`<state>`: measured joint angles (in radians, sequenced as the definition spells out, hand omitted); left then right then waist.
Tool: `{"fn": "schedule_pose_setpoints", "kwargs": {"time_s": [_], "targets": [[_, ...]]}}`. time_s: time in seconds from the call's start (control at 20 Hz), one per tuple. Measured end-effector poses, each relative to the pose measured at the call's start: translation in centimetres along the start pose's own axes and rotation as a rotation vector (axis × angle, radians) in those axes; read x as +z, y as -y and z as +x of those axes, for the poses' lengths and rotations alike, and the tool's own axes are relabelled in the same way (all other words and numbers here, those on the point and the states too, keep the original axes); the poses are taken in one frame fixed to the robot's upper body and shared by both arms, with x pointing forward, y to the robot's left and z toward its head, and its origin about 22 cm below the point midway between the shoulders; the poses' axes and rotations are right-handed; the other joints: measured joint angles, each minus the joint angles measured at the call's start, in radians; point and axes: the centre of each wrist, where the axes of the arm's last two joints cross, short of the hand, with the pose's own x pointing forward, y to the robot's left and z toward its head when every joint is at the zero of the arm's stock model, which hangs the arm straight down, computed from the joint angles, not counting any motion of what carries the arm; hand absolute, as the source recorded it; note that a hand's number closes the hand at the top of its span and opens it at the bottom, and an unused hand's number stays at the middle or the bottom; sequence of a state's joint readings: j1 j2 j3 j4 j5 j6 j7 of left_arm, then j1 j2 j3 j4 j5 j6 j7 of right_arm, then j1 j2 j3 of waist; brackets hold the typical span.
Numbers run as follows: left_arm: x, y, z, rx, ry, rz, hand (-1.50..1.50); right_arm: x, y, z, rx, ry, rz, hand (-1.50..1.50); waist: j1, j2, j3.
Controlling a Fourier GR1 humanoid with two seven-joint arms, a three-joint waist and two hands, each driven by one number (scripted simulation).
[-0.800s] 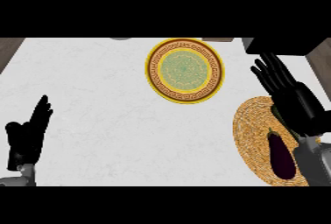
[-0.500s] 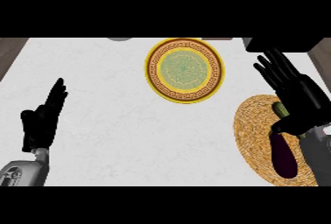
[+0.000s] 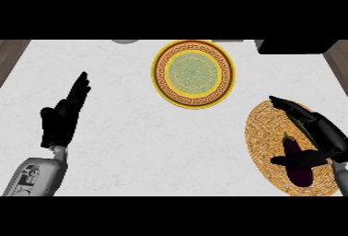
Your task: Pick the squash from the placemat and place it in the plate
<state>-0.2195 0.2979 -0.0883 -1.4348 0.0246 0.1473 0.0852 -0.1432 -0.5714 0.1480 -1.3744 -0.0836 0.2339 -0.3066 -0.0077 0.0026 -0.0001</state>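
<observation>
The dark purple eggplant (image 3: 299,174) lies lengthwise on a round woven placemat (image 3: 267,138) at the counter's right edge. A yellow-rimmed plate (image 3: 194,73) with a green centre sits at the back middle, with nothing on it. My right hand (image 3: 318,131) hovers over the placemat beside the eggplant. Its fingers are straight and point up-left, and its thumb crosses the eggplant's middle. Part of the eggplant is hidden under that thumb. My left hand (image 3: 62,117) rests open at the left, fingers up, far from both.
A dark box-like object (image 3: 296,46) stands at the back right corner and a small grey item (image 3: 124,41) sits at the back edge. The white counter (image 3: 136,147) ends at dark edges on the left and right.
My right hand has dropped from beside the plate down onto the placemat, its thumb now over the eggplant. My left hand has risen further into view, forearm showing.
</observation>
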Motion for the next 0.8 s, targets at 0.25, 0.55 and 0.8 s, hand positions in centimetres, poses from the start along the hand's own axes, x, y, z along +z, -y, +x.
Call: {"fn": "schedule_pose_setpoints", "kwargs": {"time_s": [0.25, 0.55, 0.8], "targets": [[-0.2, -0.1, 0.2, 0.001, 0.001, -0.017, 0.00, 2.9, 1.7, -2.5, 0.170, 0.046, -0.053, -1.50, 0.003, -0.001, 0.001], [-0.6, 0.0, 0.7, 0.002, 0.004, -0.019, 0.00, 4.1, 7.2, 0.5, 0.322, 0.069, -0.105, -1.50, 0.001, -0.004, 0.000], [-0.7, 0.3, 0.8, 0.001, 0.002, -0.019, 0.00, 4.9, 11.1, 3.8, 0.503, -0.095, 0.009, -1.50, 0.000, -0.004, -0.001]]}}
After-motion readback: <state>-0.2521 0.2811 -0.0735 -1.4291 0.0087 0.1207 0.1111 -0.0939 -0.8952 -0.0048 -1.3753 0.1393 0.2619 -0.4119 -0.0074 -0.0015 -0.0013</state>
